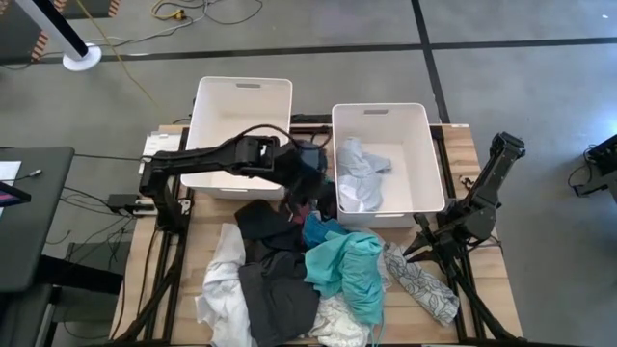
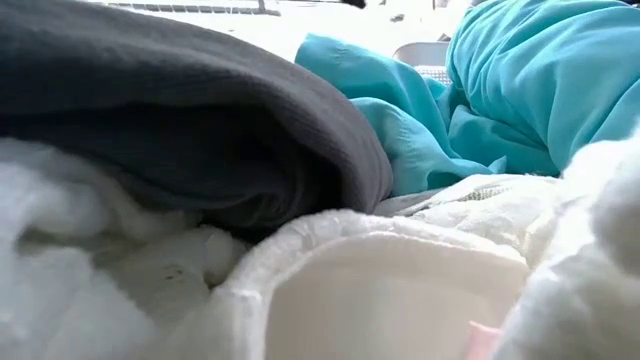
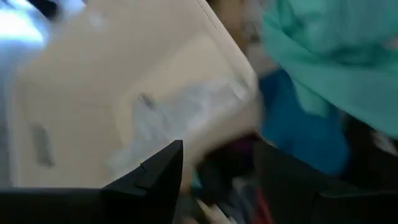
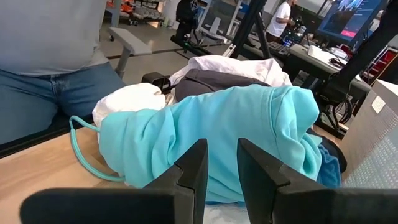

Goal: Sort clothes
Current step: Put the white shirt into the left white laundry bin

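Note:
The clothes lie heaped on the wooden table in front of two white bins: a teal garment [image 1: 349, 270] [image 4: 211, 130], black ones [image 1: 275, 289], white ones [image 1: 222, 284] and a patterned white one [image 1: 424, 284]. A pale garment [image 1: 359, 178] lies in the right bin [image 1: 410, 135]. My left gripper [image 1: 310, 193] [image 3: 217, 186] hangs over the heap's far edge, between the bins, with nothing between its fingers. My right gripper [image 1: 410, 251] [image 4: 222, 180] waits low at the table's right, a narrow empty gap between its fingers, pointing at the teal garment. My left gripper has dark maroon cloth [image 3: 227, 177] below its two fingers, coming at it on a slant from above and from the table's left. The blurred wrist view does not show which part of the garment it is, or how many layers. The black cloth [image 1: 265, 217] just below rests on the heap.
The left bin [image 1: 241, 96] stands at the far left beside my left arm. Clothes fill the low view: dark grey [image 2: 180, 130], teal [image 2: 520, 90] and fluffy white [image 2: 90, 260]. A person in jeans [image 4: 43, 93] stands past the table's edge. Bare wood shows at the far right [image 1: 463, 154].

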Motion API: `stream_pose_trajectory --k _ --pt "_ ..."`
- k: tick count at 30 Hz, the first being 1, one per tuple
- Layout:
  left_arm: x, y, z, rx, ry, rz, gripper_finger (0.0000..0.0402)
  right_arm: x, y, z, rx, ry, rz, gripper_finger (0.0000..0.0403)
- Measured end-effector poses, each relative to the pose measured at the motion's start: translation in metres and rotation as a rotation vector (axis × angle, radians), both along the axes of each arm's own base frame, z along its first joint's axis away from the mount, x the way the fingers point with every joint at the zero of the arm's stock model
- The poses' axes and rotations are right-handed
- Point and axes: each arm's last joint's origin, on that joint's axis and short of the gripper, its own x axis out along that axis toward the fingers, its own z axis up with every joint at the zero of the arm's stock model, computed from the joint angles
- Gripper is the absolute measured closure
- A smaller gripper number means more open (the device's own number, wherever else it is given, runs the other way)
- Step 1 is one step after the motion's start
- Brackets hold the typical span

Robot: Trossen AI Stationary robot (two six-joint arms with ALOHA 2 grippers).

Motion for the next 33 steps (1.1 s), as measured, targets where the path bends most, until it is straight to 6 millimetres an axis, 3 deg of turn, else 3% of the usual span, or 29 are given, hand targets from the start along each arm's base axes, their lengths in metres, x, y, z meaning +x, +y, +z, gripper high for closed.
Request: stream_pose_trajectory --k 12,20,27,33 --pt "-0.063 -0.028 -0.008 -0.175 0.196 0.085 0.0217 0.001 0.0 0.005 0.045 -0.033 -0.006 0.03" --pt "-0.12 -0.041 -0.025 -0.261 0.05 0.17 0.0217 0.001 0.001 0.011 0.064 -0.08 -0.002 0.03" --pt "-0.166 -0.047 -0.073 -0.477 0.023 0.212 0.0217 0.002 0.001 0.022 0.161 -0.153 -0.004 0.03" --pt "-0.185 -0.058 -0.116 -0.636 0.095 0.265 0.0214 0.003 -0.002 0.031 0.233 -0.21 -0.028 0.03"
